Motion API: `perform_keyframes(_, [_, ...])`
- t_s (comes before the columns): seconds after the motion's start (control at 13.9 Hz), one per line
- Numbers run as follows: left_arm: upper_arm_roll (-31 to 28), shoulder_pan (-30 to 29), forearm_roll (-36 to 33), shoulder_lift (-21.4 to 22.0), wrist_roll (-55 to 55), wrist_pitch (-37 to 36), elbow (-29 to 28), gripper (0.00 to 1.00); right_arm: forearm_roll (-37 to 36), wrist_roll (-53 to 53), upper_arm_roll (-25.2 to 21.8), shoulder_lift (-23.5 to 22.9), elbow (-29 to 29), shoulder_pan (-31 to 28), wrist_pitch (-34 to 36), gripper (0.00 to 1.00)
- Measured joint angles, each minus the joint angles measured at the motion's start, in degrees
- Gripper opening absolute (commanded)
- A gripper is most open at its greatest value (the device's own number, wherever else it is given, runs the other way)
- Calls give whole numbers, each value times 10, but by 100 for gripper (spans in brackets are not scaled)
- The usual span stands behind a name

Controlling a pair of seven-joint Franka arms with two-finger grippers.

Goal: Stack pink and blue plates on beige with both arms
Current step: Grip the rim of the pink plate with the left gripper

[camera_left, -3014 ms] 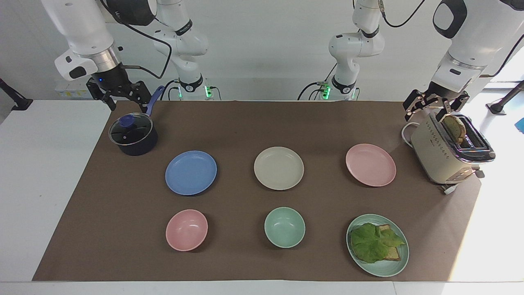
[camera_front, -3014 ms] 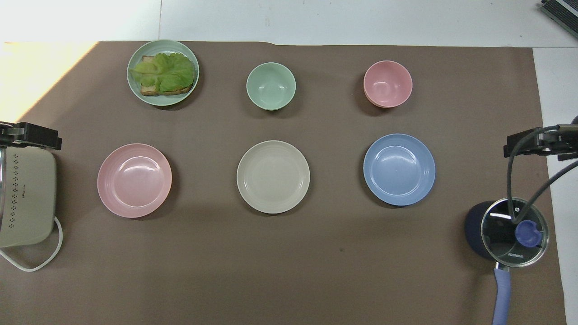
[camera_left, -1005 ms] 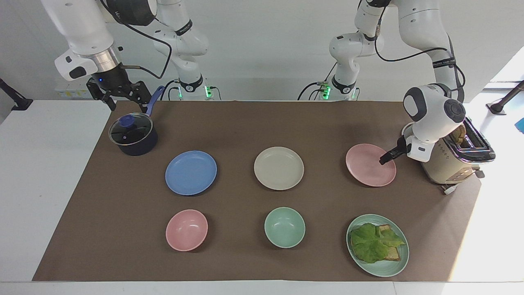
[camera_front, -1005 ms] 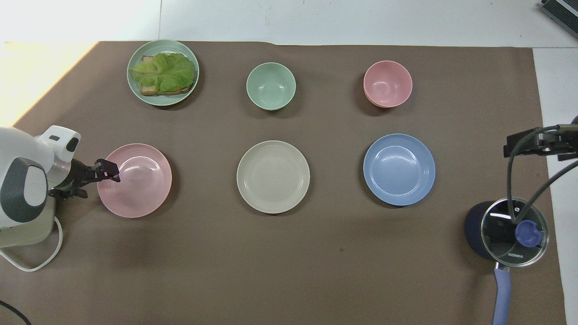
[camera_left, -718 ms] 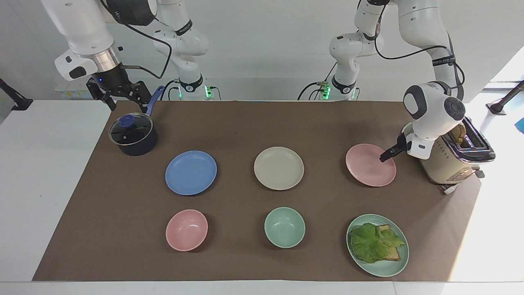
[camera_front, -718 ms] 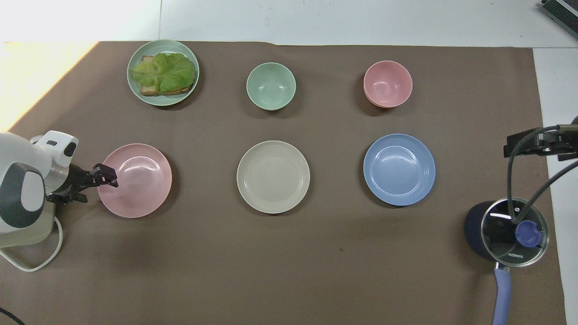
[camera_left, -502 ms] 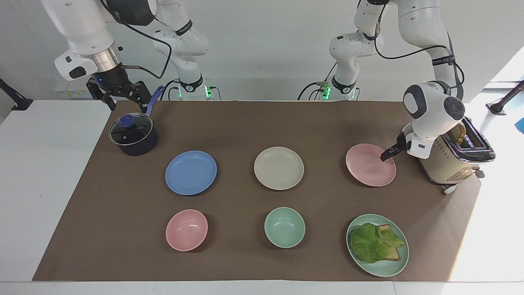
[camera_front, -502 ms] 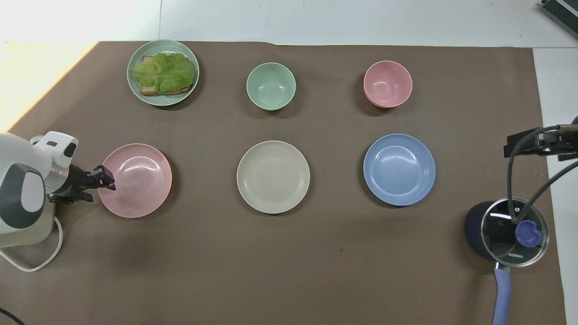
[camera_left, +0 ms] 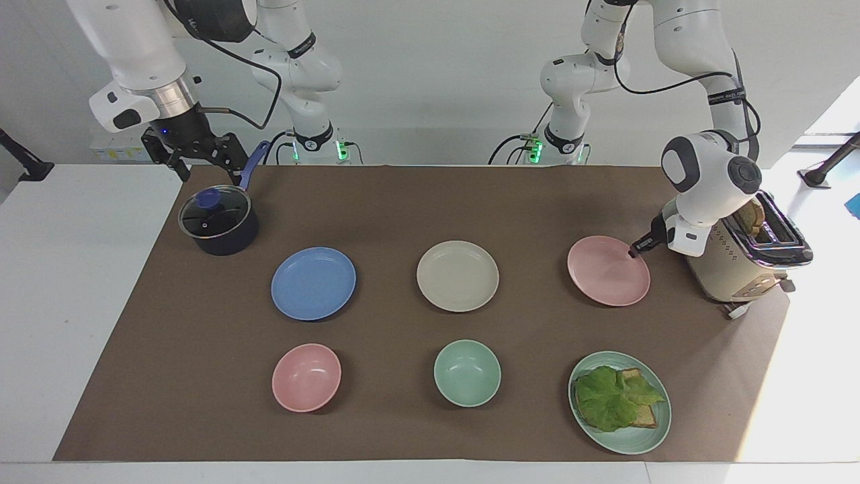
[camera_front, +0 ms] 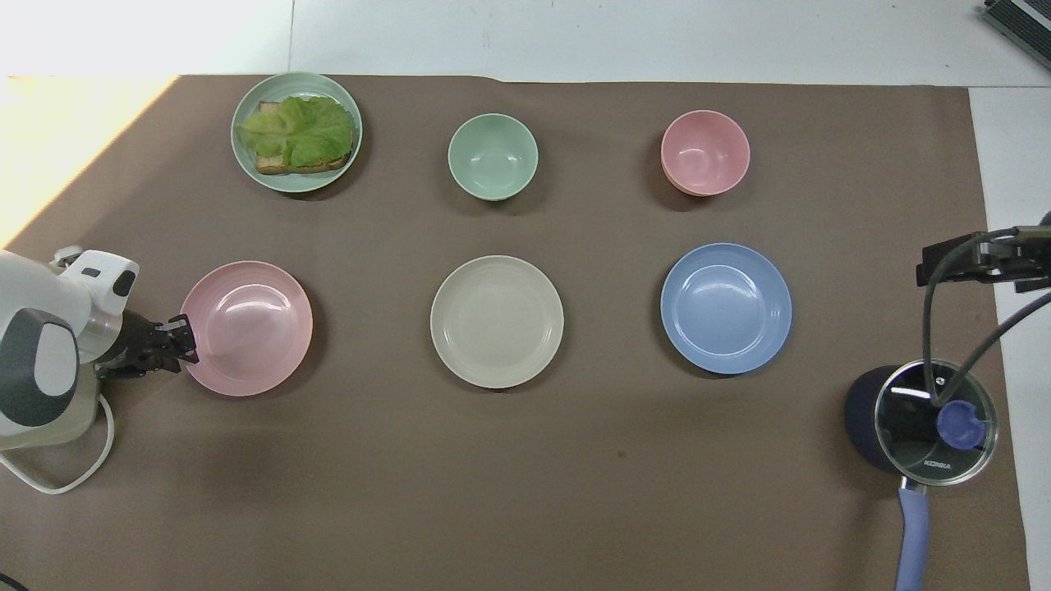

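Facing view puts the left pincer [camera_left: 633, 253] at the pink plate's [camera_left: 607, 272] rim beside the toaster [camera_left: 739, 259], grip unclear, so pinch firmly before lifting toward the beige plate [camera_left: 457, 276].

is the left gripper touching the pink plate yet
Touching. In the facing view the left gripper has its tip down on the rim of the pink plate, at the edge beside the toaster, with no gap.

Three plates lie in a row: pink plate [camera_left: 608, 270] toward the left arm's end, beige plate [camera_left: 457, 275] between, blue plate [camera_left: 313, 283] toward the right arm's (pot [camera_left: 219, 222] nearby). Two bowls [camera_left: 306, 377] lie farther out.
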State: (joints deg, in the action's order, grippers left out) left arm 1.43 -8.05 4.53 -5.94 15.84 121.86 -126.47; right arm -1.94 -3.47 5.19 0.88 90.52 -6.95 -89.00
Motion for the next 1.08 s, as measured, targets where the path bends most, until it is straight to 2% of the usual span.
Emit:
perform_keyframes(0.22, [0,0,0,1,2,0,-2,29,0,0,0,0,0,0,0,100])
perform_keyframes(0.29, [0,0,1,1,2,0,-3,25,0,0,0,0,0,0,0,100])
perform_keyframes(0.43, [0,0,1,2,3,0,-4,5,0,0,0,0,0,0,0,100])
perform_keyframes(0.5, [0,0,1,2,4,0,-5,0,0,0,0,0,0,0,0,100])
perform_keyframes(1.08, [0,-4,3,9,5,-25,-4,0,0,0,0,0,0,0,0,100])
